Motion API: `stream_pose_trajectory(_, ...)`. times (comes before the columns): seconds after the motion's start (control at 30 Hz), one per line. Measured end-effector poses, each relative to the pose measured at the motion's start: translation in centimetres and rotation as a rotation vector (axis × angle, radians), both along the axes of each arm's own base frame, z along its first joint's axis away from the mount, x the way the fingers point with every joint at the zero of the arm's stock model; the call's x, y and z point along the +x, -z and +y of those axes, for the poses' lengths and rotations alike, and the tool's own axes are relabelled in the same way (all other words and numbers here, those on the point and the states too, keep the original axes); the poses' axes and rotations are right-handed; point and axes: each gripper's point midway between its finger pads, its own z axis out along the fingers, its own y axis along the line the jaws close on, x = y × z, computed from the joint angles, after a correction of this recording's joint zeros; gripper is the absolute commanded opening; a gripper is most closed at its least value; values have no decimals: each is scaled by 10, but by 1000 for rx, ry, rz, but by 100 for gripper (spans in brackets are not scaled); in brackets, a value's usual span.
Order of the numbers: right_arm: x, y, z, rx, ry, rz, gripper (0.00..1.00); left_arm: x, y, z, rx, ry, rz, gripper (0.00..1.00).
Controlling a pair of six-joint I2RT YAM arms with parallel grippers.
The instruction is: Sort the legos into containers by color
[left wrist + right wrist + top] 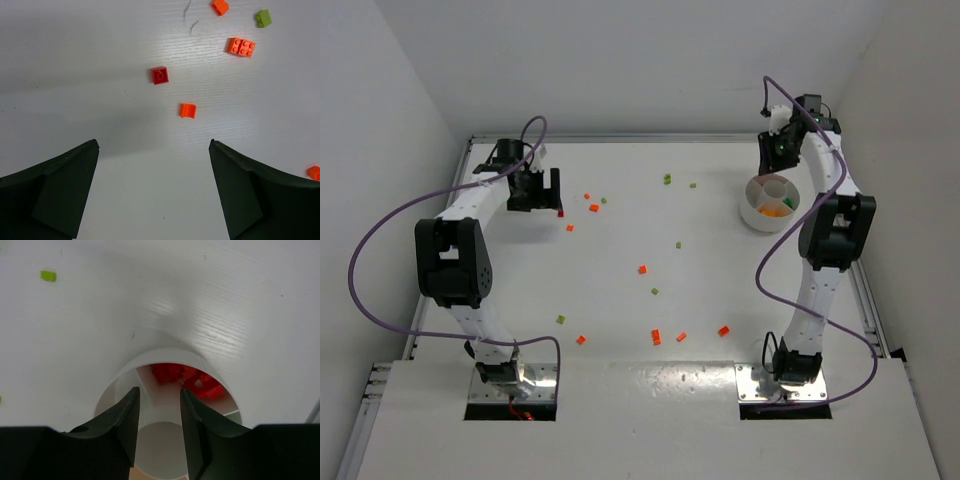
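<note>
Left pincer (540,200): far left of the dish (748,216), across the table (620,150); fingers spread wide, nothing between them.

The left wrist view resolves what the top view gives only as specks. A red brick (160,75) and an orange brick (188,110) lie ahead of the gap, clear of both fingers; an orange double brick (241,47), a small orange piece (220,6) and a green brick (263,18) lie farther out, toward the dish side; an orange fragment (314,172) is cut off at the frame edge. Studs are legible in this view alone.

The top view alone shows the whole scatter: loose legos (642,269), orange, red and green, strewn left of the dish, many nearer the arm bases than it, none touching it; the shapes of the smallest cannot be made out.

Right pincer (773,165): above the dish, toward its far side. Its state is readable only in the right wrist view: fingers parted by a narrow gap, nothing seen between them. Red contents (192,380) fill the compartment just ahead of the tips; the central well (160,445) lies below the gap, partly masked; the other compartments are largely hidden behind the fingers. The top view shows orange contents (775,211) in the near compartment; the wrist view crops these to a sliver at its lower edge. Several green pieces lie on the table left of the dish.
</note>
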Motion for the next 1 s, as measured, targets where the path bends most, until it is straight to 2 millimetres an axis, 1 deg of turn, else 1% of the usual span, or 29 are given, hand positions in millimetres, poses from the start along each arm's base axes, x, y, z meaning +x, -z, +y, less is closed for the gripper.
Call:
stream_pose_trajectory(0.07, 0, -4, 11, 39, -24, -27, 38, 0, 0, 2, -4, -10, 0, 99)
stream_pose_trajectory(0.13, -4, -11, 31, 96, -51, -67, 35, 1, -1, 4, -22, -30, 1, 99)
stream_pose_trajectory(0.2, -13, -19, 67, 160, -98, -101, 34, 2, -3, 14, -62, -76, 1, 99)
stream_pose_trajectory(0.23, -16, -22, 91, 185, -132, -118, 34, 3, -5, 20, -87, -98, -2, 99)
stream_pose_trajectory(0.27, -17, -26, 120, 210, -178, -141, 31, 4, -8, 29, -109, -126, -6, 99)
stream_pose_trajectory(0.3, -17, -29, 152, 227, -228, -169, 31, 6, -12, 41, -136, -159, -15, 99)
stream_pose_trajectory(0.33, -20, -31, 188, 250, -287, -191, 31, 7, -15, 52, -153, -189, -24, 99)
stream_pose_trajectory(0.37, -26, -32, 230, 276, -349, -207, 34, 8, -18, 64, -166, -220, -34, 99)
stream_pose_trajectory(0.4, -32, -33, 265, 301, -405, -222, 38, 8, -20, 75, -174, -247, -41, 99)
stream_pose_trajectory(0.43, -41, -33, 304, 332, -467, -232, 45, 8, -24, 87, -182, -276, -49, 99)
stream_pose_trajectory(0.47, -53, -32, 345, 369, -525, -229, 46, 8, -27, 98, -187, -302, -57, 99)
stream_pose_trajectory(0.5, -61, -30, 375, 397, -567, -228, 49, 8, -30, 107, -188, -319, -65, 99)
stream_pose_trajectory(0.53, -66, -28, 405, 427, -601, -234, 56, 8, -33, 114, -190, -332, -72, 99)
stream_pose_trajectory(0.6, -73, -18, 452, 472, -641, -253, 60, 8, -38, 124, -191, -349, -86, 99)
stream_pose_trajectory(0.63, -77, -8, 468, 480, -649, -260, 62, 7, -39, 128, -193, -356, -88, 99)
stream_pose_trajectory(0.67, -81, 4, 481, 477, -651, -260, 64, 6, -39, 132, -193, -363, -89, 99)
stream_pose_trajectory(0.73, -83, 28, 502, 462, -647, -262, 64, 3, -39, 135, -196, -365, -82, 99)
stream_pose_trajectory(0.77, -83, 38, 510, 454, -644, -265, 64, 1, -38, 137, -197, -367, -78, 99)
stream_pose_trajectory(0.8, -79, 49, 523, 448, -640, -271, 64, 0, -38, 138, -199, -369, -77, 99)
stream_pose_trajectory(0.83, -74, 56, 534, 448, -633, -291, 65, 0, -38, 140, -199, -371, -78, 99)
stream_pose_trajectory(0.87, -70, 63, 543, 443, -625, -313, 66, -1, -38, 142, -198, -372, -78, 99)
stream_pose_trajectory(0.9, -70, 72, 547, 432, -619, -321, 66, -2, -38, 144, -199, -375, -79, 99)
stream_pose_trajectory(1.0, -68, 89, 555, 405, -605, -347, 69, -5, -39, 148, -202, -380, -77, 99)
